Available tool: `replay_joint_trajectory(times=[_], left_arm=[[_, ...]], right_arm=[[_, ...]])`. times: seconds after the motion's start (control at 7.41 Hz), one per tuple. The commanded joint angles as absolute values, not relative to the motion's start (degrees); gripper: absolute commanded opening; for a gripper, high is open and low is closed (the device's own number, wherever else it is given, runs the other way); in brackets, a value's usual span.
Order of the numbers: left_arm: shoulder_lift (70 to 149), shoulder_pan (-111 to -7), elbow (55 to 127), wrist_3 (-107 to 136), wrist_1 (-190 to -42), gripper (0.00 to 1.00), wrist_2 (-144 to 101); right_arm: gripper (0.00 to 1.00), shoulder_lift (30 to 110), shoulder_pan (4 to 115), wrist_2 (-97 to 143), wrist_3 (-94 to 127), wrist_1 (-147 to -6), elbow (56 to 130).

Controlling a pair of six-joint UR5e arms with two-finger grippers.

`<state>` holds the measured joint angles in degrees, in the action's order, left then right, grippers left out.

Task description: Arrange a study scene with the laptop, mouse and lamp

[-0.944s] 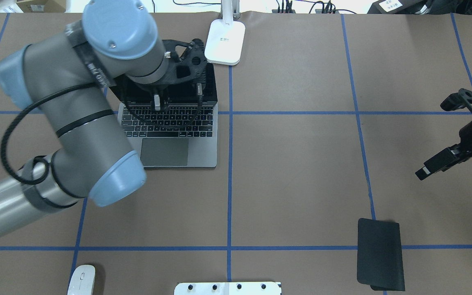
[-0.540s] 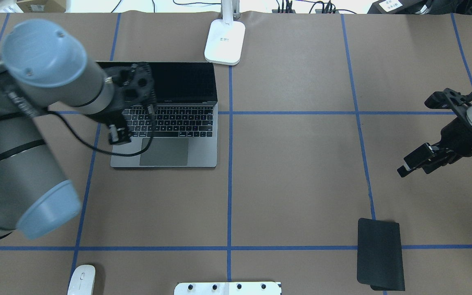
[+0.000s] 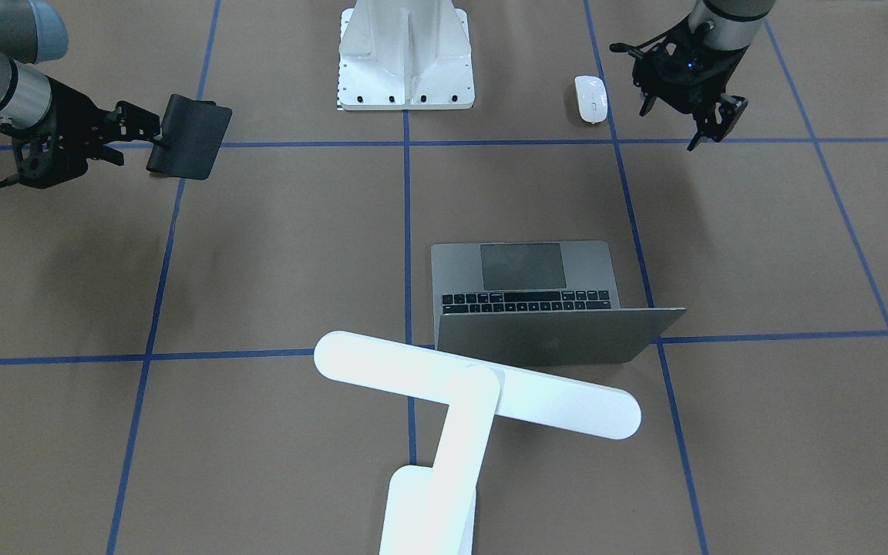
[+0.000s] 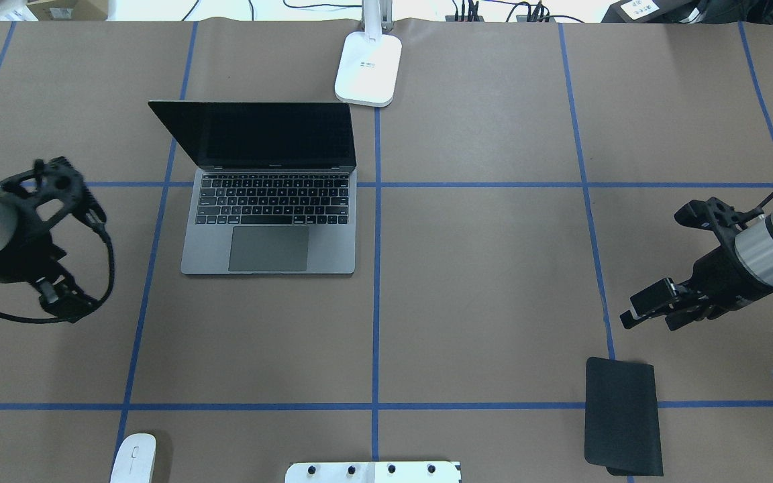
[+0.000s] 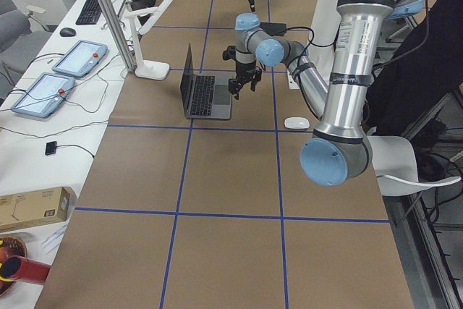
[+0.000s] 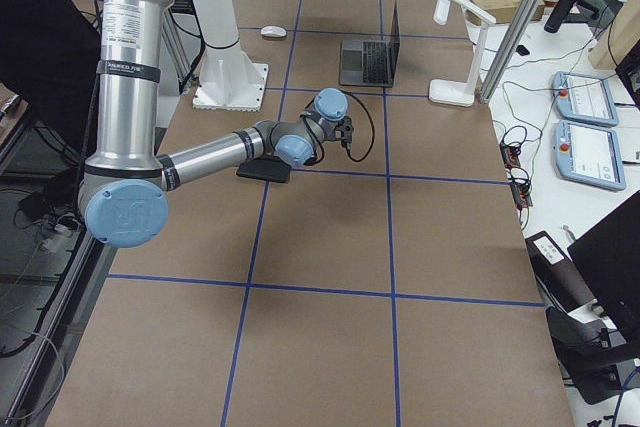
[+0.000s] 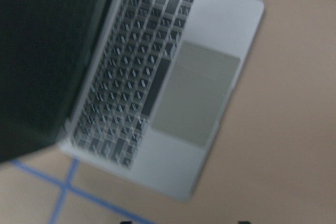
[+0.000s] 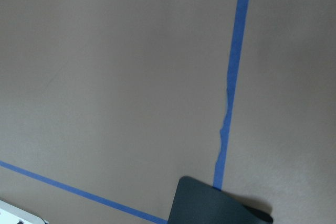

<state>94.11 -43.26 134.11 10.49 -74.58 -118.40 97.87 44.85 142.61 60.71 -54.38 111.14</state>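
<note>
The grey laptop (image 4: 269, 221) stands open at the table's middle left, also in the front view (image 3: 536, 270) and blurred in the left wrist view (image 7: 173, 87). The white lamp (image 3: 475, 385) stands behind it; its base (image 4: 368, 67) shows from overhead. The white mouse (image 4: 134, 457) lies at the near left edge, also in the front view (image 3: 590, 99). My left gripper (image 4: 58, 298) is open and empty, left of the laptop and above the mouse's side (image 3: 710, 127). My right gripper (image 4: 648, 318) looks open and empty, just beyond the mouse pad.
A black mouse pad (image 4: 621, 416) lies at the near right, also in the right wrist view (image 8: 210, 205). The white bolted robot pedestal (image 4: 373, 471) sits at the near middle edge. Blue tape lines grid the brown table.
My left arm has pulled back from the laptop's screen, leftward and toward the near edge. My right gripper has moved down toward the mouse pad. The laptop stays open.
</note>
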Motion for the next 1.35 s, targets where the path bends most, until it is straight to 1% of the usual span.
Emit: replay_joint_trajectory(times=[0.0, 0.13, 0.27, 0.54, 0.67, 0.81, 1.21], left_arm=[[90.3, -43.8, 138.9, 31.8, -75.1, 0.99, -121.6], [90.4, -43.4, 139.0, 38.2, -75.1, 0.99, -122.0], [90.3, -43.2, 138.3, 42.2, -75.1, 0.99, -122.4], [90.5, -42.7, 134.2, 48.0, -76.5, 0.99, -122.4], [90.4, -42.3, 131.7, 52.2, -80.5, 0.99, -122.4], [90.3, -39.9, 130.7, 57.9, -84.7, 0.99, -122.3], [89.9, -37.0, 130.4, 60.4, -86.0, 0.99, -122.3]], right_arm=[[0.99, 102.4, 40.1, 140.0, 64.4, -51.9, 114.4], [0.99, 104.7, 39.4, 139.6, 64.4, -51.9, 115.7], [0.99, 105.0, 38.5, 139.6, 64.4, -51.9, 115.6], [0.99, 107.1, 37.7, 139.6, 64.7, -51.9, 115.4], [0.98, 107.1, 35.9, 139.6, 65.0, -52.2, 115.0], [0.98, 107.0, 35.3, 139.6, 65.5, -52.3, 114.9], [0.97, 106.7, 31.7, 139.5, 66.4, -52.4, 113.8]])
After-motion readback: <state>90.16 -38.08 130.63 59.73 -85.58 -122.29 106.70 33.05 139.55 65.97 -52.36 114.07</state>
